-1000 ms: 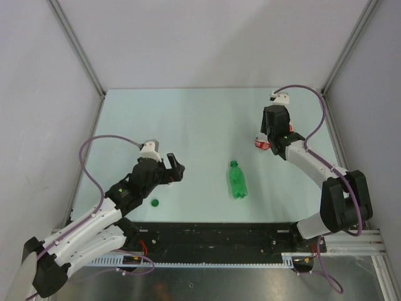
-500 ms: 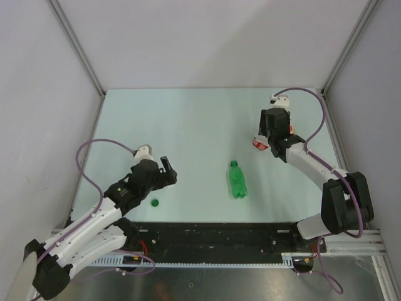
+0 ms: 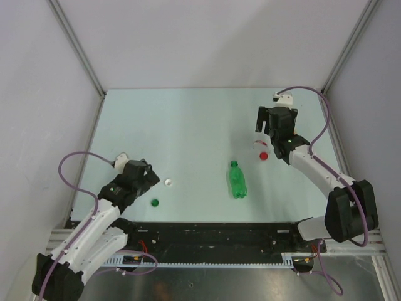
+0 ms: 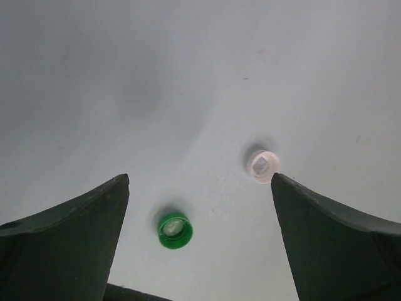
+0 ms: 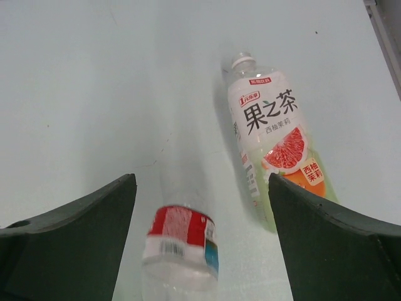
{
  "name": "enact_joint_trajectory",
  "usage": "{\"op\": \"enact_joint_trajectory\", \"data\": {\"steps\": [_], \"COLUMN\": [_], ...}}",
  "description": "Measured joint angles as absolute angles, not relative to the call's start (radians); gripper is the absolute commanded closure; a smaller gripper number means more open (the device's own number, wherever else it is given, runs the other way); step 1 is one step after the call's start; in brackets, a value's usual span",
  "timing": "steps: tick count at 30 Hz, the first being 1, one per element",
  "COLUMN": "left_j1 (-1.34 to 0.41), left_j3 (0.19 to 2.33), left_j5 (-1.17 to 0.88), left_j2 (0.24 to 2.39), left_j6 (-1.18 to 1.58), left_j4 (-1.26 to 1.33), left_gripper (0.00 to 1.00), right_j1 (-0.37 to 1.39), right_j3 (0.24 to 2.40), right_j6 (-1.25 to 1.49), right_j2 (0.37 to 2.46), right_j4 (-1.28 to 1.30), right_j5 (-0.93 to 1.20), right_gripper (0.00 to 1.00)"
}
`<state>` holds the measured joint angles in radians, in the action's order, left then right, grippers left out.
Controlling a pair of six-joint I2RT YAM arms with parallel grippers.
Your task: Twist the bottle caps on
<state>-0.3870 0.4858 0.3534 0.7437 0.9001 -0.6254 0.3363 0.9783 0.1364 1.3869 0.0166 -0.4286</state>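
Top external view shows me the parts scattered, only the red cap yet on its bottle: the small green bottle (image 3: 236, 180) lies at centre frame, the red cap (image 3: 264, 155) to its right (close by the right arm), and the white cap (image 3: 168, 182) and green cap (image 3: 155, 202) sit at lower left. I judge each arm is moving over its own share of the work. My left gripper (image 4: 199, 182) is spread wide above both caps, touching neither. My right gripper (image 5: 202, 179) is equally wide and empty, over the slim clear bottle (image 5: 180, 241), with the grapefruit-label bottle (image 5: 276, 138) lying open-necked beside it.
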Motion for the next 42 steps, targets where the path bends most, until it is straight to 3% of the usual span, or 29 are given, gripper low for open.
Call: {"op": "enact_joint_trajectory", "data": {"steps": [5,12,25,32,42], "left_j1": [-0.371,-0.37,-0.37,-0.374,-0.439], "left_j3": [0.475,0.451,0.4,0.383,0.353], "left_j5": [0.363,0.335,0.306,0.273,0.25], "left_j2": [0.744,0.772,0.714,0.698,0.679], "left_j6": [0.96,1.003,1.12,1.143,1.163], "left_j4": [-0.707,-0.775,-0.845,-0.853,-0.857], "left_gripper": [0.1,0.16,0.36,0.53,0.52], "right_j1": [0.336,0.308,0.297,0.297,0.296], "right_j3": [0.978,0.978,0.978,0.978,0.978], "right_j6": [0.138,0.145,0.196,0.21,0.221], "right_j2": [1.37,1.327,1.32,1.32,1.32], "right_j4": [0.017,0.025,0.133,0.157,0.167], "right_j5": [-0.431,-0.398,-0.251,-0.207,-0.171], "right_gripper": [0.01,0.01,0.01,0.01,0.01]}}
